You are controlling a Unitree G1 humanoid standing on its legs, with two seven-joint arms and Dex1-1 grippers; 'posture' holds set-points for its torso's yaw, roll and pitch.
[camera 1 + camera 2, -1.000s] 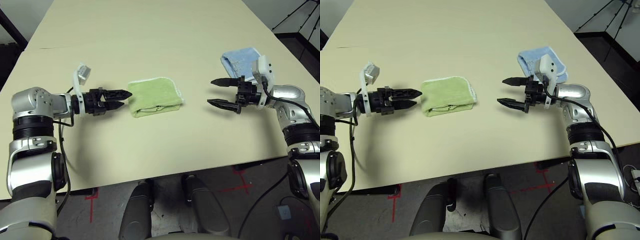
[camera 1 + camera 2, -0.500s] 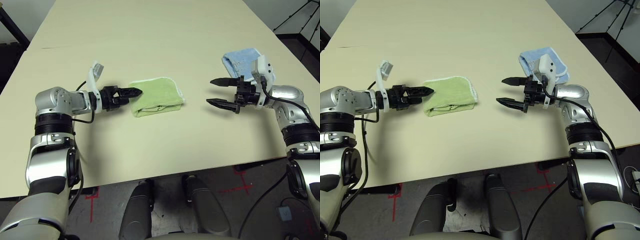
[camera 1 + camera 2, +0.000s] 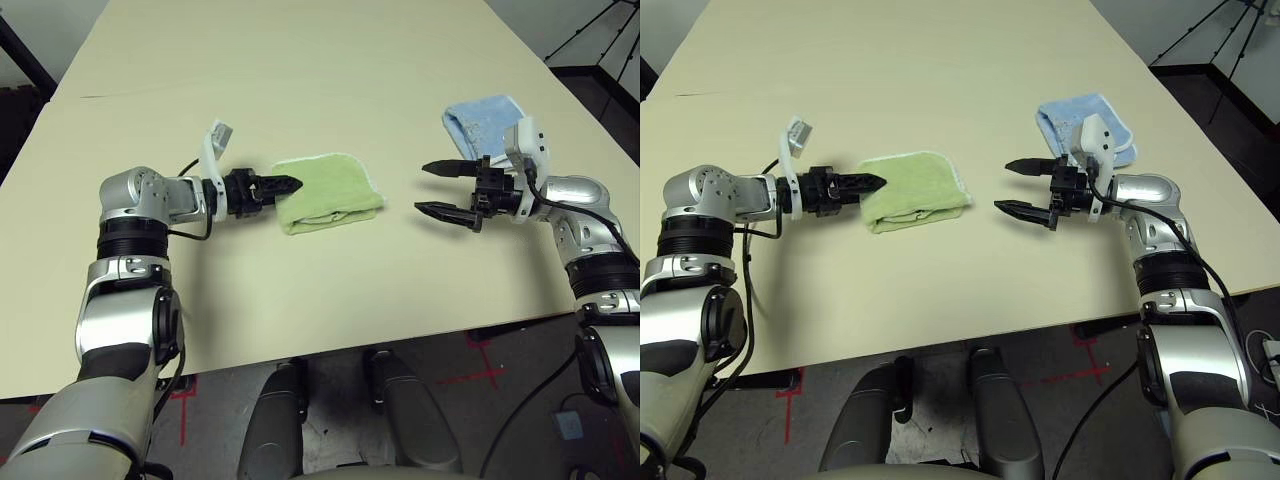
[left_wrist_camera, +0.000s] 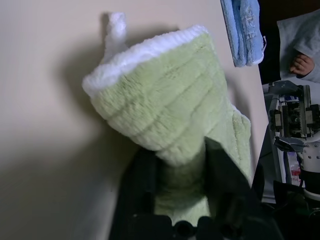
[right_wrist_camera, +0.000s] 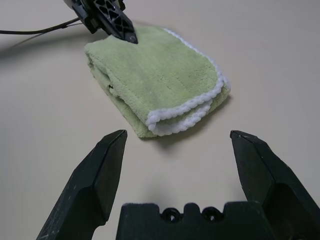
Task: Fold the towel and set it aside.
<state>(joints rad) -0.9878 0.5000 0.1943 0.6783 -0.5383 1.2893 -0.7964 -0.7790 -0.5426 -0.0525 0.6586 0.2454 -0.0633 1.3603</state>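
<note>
On the tabletop (image 3: 300, 80) between my arms lies the folded towel (image 3: 330, 192), my left claw (image 3: 278, 185) clamped on its left edge. I'd slide it aside low, right claw (image 3: 437, 190) spread, clear.

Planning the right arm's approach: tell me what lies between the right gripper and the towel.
Only bare table lies between the right gripper and the towel, as seen in the right wrist view.

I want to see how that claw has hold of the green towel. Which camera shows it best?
The left wrist view: the towel is pinched between the left claw there. The head views show it from above; the right wrist view shows its fingertips on the towel's far edge.
</note>
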